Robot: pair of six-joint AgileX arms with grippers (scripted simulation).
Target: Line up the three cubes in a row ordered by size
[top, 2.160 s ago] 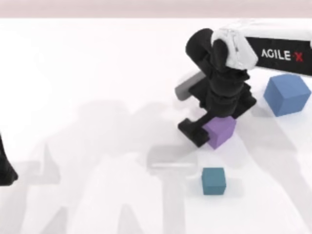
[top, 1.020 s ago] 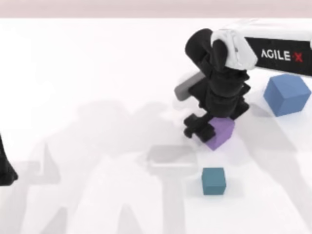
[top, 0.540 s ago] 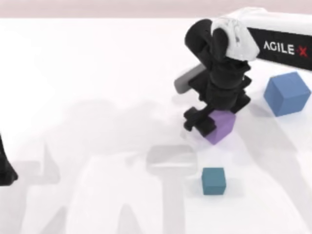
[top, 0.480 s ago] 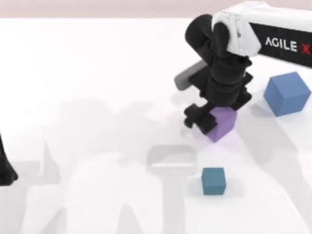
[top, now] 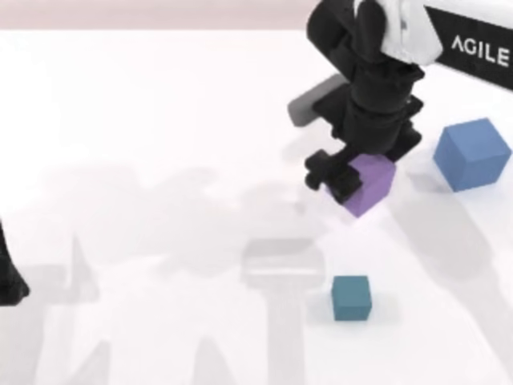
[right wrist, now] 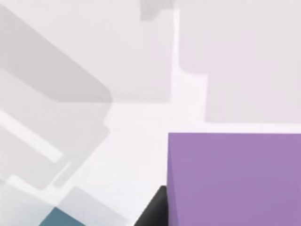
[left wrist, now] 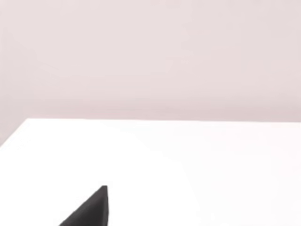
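Note:
My right gripper (top: 353,178) is shut on the medium purple cube (top: 373,183) and holds it a little above the table, right of centre. In the right wrist view the purple cube (right wrist: 235,179) fills the lower corner, with one black finger (right wrist: 153,212) pressed against its side. The largest blue cube (top: 471,152) rests on the table to the right of the gripper, apart from it. Nearer the front, below the held cube, sits the small teal cube (top: 351,297); a corner of this teal cube (right wrist: 59,217) also shows in the right wrist view. My left arm (top: 8,277) is parked at the left edge.
The white table (top: 160,120) ends at a pale pink wall at the back. The right arm's white link (top: 473,40) reaches in from the upper right, above the blue cube. The left wrist view shows only table (left wrist: 188,165), wall and a dark gripper fingertip.
My right gripper closed on the purple cube, then rose with it, drifting slightly right and towards the back. The blue and teal cubes and the left arm stayed put.

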